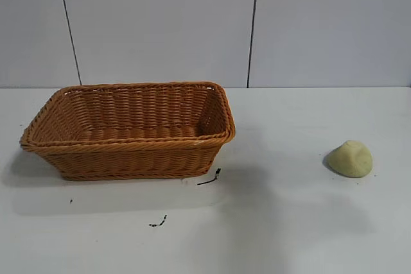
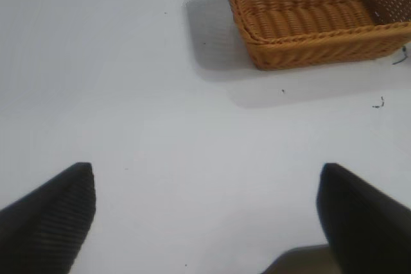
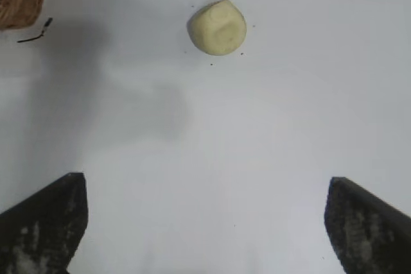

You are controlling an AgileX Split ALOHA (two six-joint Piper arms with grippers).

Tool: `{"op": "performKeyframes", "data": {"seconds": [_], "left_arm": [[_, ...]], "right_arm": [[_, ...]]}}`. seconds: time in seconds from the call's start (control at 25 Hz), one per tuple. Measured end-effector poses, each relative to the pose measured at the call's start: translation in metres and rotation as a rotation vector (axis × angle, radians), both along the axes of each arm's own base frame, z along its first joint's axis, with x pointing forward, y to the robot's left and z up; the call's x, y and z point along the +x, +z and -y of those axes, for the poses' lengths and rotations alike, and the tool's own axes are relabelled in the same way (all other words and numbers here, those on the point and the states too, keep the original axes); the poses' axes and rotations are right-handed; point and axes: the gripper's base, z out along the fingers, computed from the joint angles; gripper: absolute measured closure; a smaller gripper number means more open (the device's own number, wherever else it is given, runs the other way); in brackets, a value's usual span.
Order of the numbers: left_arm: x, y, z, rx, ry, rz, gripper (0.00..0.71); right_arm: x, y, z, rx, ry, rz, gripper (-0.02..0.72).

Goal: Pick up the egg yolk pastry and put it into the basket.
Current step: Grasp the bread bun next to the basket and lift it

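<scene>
My right gripper [image 3: 205,222] has its two dark fingers [image 3: 45,222] spread almost fully and holds nothing. In the right wrist view they sit in the lower corners of the frame, w/ bare white table [image 3: 205,145] between them. I judge they are this wide so the small pale yellow dome-shaped egg yolk pastry [image 3: 218,27] can pass between them; it lies in the upper centre of that view, well apart from the tips.

In the exterior view the pastry [image 1: 350,158] rests flat side down at right of centre, and the large orange-brown woven wicker basket [image 1: 128,152] stands at left of centre, open side up, empty, so a drop from above should be easy. My left gripper [image 2: 205,216] is also wide open and empty, w/ the basket in the upper right of its view.

The pastry looks smooth, matte, a bit dented, prob. soft. The basket has flared sides and a thick braided rim.
</scene>
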Motion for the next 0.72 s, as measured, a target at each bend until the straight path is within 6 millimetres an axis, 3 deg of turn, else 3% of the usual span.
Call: {"op": "performKeyframes", "data": {"seconds": [0.44,0.72], "left_arm": [[0.000,0.000,0.000,0.000,0.000,0.000,0.014],[0.000,0.000,0.000,0.000,0.000,0.000,0.014]], "right_arm": [[0.133,-0.074,-0.001,-0.018,0.001,-0.228,0.010],[0.181,-0.130,-0.003,-0.012,-0.006,-0.301,0.010]]}}
